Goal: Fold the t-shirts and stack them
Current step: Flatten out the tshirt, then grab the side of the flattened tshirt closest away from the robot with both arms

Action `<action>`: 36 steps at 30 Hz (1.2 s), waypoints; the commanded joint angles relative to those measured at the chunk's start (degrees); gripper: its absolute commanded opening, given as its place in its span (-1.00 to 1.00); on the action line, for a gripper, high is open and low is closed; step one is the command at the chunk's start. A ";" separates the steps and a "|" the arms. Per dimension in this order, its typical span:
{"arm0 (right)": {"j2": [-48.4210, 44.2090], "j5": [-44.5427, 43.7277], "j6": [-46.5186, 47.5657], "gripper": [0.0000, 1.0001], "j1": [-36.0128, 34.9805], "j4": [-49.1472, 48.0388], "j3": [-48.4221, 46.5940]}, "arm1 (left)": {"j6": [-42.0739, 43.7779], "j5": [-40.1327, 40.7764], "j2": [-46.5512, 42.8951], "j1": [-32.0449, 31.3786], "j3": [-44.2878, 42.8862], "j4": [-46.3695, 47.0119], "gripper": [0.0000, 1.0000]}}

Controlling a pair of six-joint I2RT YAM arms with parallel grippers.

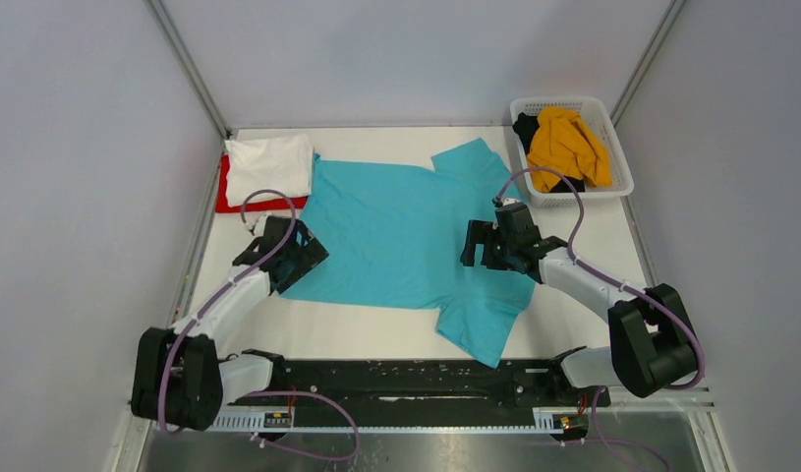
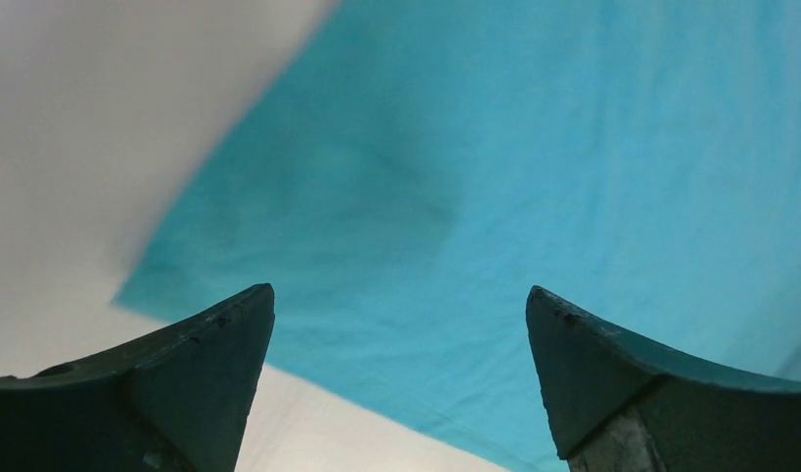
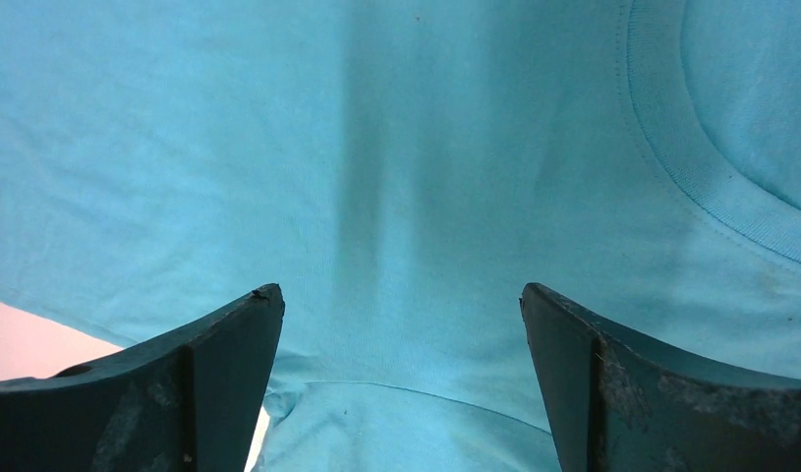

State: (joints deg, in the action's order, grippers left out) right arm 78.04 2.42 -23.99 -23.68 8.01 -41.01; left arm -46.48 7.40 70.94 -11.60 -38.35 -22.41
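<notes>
A turquoise t-shirt (image 1: 396, 236) lies spread flat on the white table, collar toward the right. My left gripper (image 1: 300, 258) is open and empty over the shirt's lower-left hem corner; the left wrist view shows the hem edge (image 2: 376, 393) between its fingers. My right gripper (image 1: 478, 246) is open and empty over the shirt near the shoulder; the right wrist view shows the sleeve seam (image 3: 406, 388) and the collar (image 3: 711, 187). A folded white shirt (image 1: 270, 165) lies on a red one (image 1: 222, 192) at the back left.
A white basket (image 1: 620, 157) at the back right holds an orange shirt (image 1: 568, 146) and a black garment (image 1: 526, 128). The black rail (image 1: 406, 379) of the arm bases runs along the near edge. Grey walls enclose the table.
</notes>
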 commanded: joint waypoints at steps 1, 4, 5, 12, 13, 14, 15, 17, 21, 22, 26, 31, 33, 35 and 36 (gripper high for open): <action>-1.09 1.72 -0.78 0.99 0.04 -1.67 0.27 | -5.28 10.11 -9.63 4.07 5.71 -3.02 0.98; -0.95 2.14 -0.80 0.99 0.04 -1.86 0.34 | -6.16 11.80 -11.34 6.49 8.38 -5.35 0.88; -0.98 1.96 -0.71 0.99 0.03 -1.87 0.39 | -6.58 12.95 -11.47 6.73 8.78 -6.45 0.85; -0.70 1.45 -0.53 0.99 0.04 -1.69 0.30 | -7.98 14.96 -8.46 7.21 8.93 -5.78 0.36; -0.45 1.39 -0.47 0.99 0.04 -1.64 0.27 | -8.07 15.07 -7.38 7.20 8.79 -5.20 0.30; -0.29 1.32 -0.43 0.99 0.04 -1.58 0.24 | -8.16 15.46 -6.23 7.27 8.57 -4.72 0.23; -0.22 1.24 -0.39 0.99 0.08 -1.45 0.11 | -8.26 15.74 -4.48 7.29 8.18 -4.38 0.14; -0.14 1.06 -0.25 0.99 0.08 -1.35 0.00 | -8.08 14.90 -1.74 7.37 6.99 -4.14 -0.04; -0.04 -0.24 -0.01 0.99 0.04 -0.61 -0.17 | -7.75 13.67 2.50 7.42 5.48 -4.35 -0.21; 0.00 -0.64 0.04 0.99 0.04 -0.43 -0.25 | -7.63 13.33 3.08 7.38 5.28 -4.12 -0.27; 0.01 -1.44 0.18 0.99 0.04 0.40 -0.62 | -6.67 11.18 4.07 7.35 4.99 -3.61 -0.68; -0.22 -2.11 -0.13 0.99 0.04 1.83 -1.01 | -6.30 9.92 1.74 7.31 5.56 -4.40 -1.00; -0.65 -2.10 -0.37 0.99 0.04 2.68 -1.10 | -6.31 10.18 -0.02 7.30 5.70 -5.12 -1.00; -1.29 -2.78 -0.51 0.99 -0.02 4.39 -1.38 | -6.32 10.23 -1.68 7.29 5.79 -6.31 -1.00; -1.83 -3.65 -0.59 0.99 -0.23 5.42 -1.60 | -6.41 9.90 -2.62 7.29 5.94 -6.73 -1.00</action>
State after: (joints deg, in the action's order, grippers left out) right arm 78.02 1.93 -24.10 -23.68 9.54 -40.95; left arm -52.95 18.96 72.29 -4.40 -32.95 -26.72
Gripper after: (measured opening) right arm 0.993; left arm 0.014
